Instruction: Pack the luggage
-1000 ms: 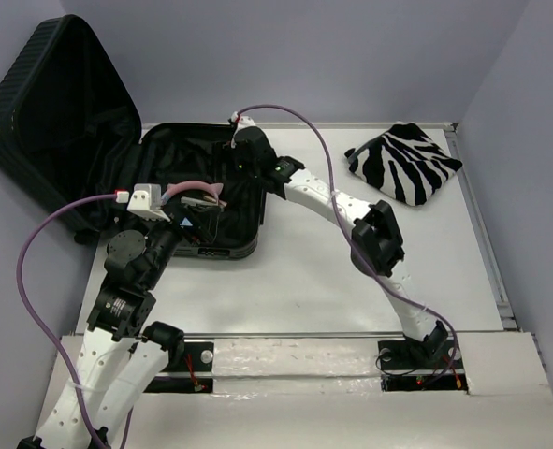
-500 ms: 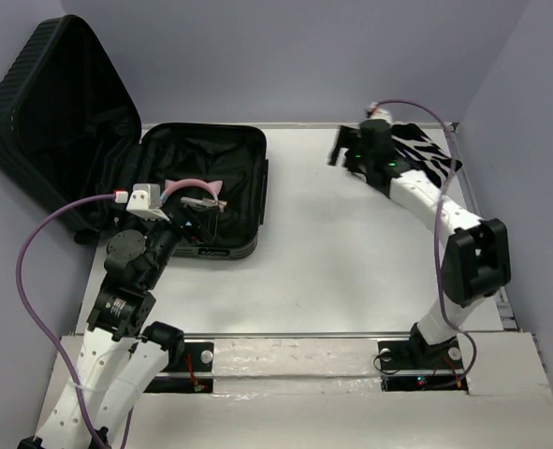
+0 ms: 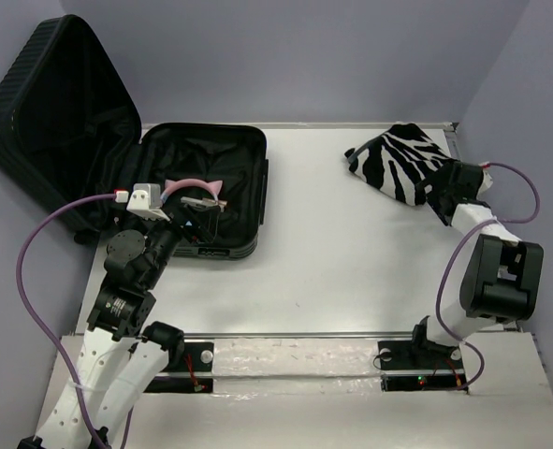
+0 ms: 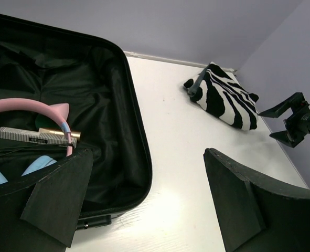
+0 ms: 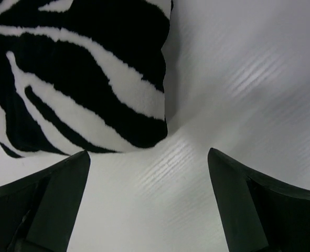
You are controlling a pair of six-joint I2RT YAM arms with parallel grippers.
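The luggage (image 3: 229, 154) lies open at the back left, its ribbed lid (image 3: 47, 103) leaning on the wall. Inside on the black lining (image 4: 99, 100) lie pink cat-ear headphones (image 3: 194, 185) (image 4: 31, 106) and a slim striped tube (image 4: 35, 135). My left gripper (image 3: 199, 217) (image 4: 148, 202) is open and empty over the luggage. A zebra-striped pouch (image 3: 402, 161) (image 5: 76, 68) (image 4: 224, 97) lies at the back right. My right gripper (image 3: 438, 198) (image 5: 147, 197) is open and empty, low over the table just beside the pouch's near edge.
The white table (image 3: 351, 262) ends at a raised rim on the right (image 3: 482, 234). Purple-grey walls close in behind and on both sides. A purple cable (image 3: 33, 271) loops off the left arm. The right gripper also shows in the left wrist view (image 4: 294, 121).
My right arm has swung from the luggage across to the far right and folded back beside the zebra pouch. The left arm and the luggage contents have not moved.
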